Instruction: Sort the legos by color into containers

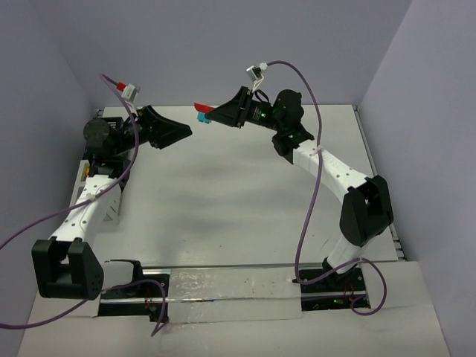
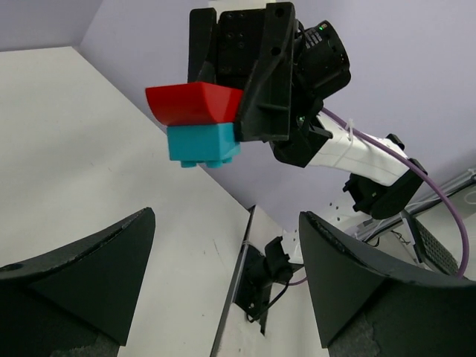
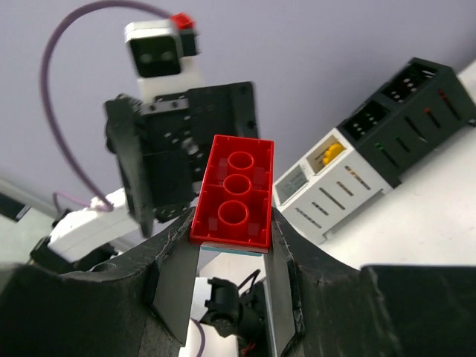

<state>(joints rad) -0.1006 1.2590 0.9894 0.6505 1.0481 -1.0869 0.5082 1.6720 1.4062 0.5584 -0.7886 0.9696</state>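
Sorting is judged barely begun: one yellow piece [image 3: 332,153] is seen in the white container [image 3: 327,195] beside the black container [image 3: 413,119], while a red brick [image 3: 232,192] stacked on a cyan brick [image 2: 202,143] is held clamped by the right gripper [image 1: 217,113] above the far edge of the table [image 1: 238,201], faced by the spread-open left gripper [image 2: 227,286].

I see a smooth, slightly glossy red plastic brick [image 3: 232,192] and a smooth cyan plastic brick [image 2: 202,144]. The right gripper [image 3: 232,236] has jaws of matt black, grainy plastic; the white desk [image 1: 238,201] reads matt.
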